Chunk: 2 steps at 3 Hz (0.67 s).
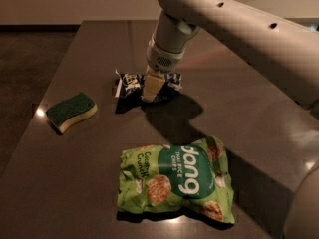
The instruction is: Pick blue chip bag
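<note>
Dark blue foil marked my target: the blue chip bag (130, 81) lay flat on the table (94, 44) in the upper middle of the frame, and the gripper (151, 87) was down on its middle. How wide it stood, or whether it had any hold, I could not tell. By my reading the reach was done; the lift remained.

Gripper (149, 93) over small bag (128, 78) (sponge (71, 111) left)
</note>
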Each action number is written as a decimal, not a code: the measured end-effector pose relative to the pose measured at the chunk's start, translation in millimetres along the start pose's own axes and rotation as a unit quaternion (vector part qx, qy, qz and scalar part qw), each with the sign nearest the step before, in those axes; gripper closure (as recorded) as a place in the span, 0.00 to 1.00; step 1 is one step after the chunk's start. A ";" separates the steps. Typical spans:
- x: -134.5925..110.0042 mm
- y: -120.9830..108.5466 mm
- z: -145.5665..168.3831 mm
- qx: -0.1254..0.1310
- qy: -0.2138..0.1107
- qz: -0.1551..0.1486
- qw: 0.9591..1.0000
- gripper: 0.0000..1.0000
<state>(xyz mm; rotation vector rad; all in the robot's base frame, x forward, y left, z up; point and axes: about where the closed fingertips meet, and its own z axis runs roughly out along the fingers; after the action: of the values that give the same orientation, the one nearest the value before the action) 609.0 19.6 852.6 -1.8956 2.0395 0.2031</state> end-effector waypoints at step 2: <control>-4.7 -1.2 -33.7 0.014 -0.013 -0.027 0.999 0.88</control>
<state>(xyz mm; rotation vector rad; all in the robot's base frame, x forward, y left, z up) 605.1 12.6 885.7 -1.9187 1.9609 0.1846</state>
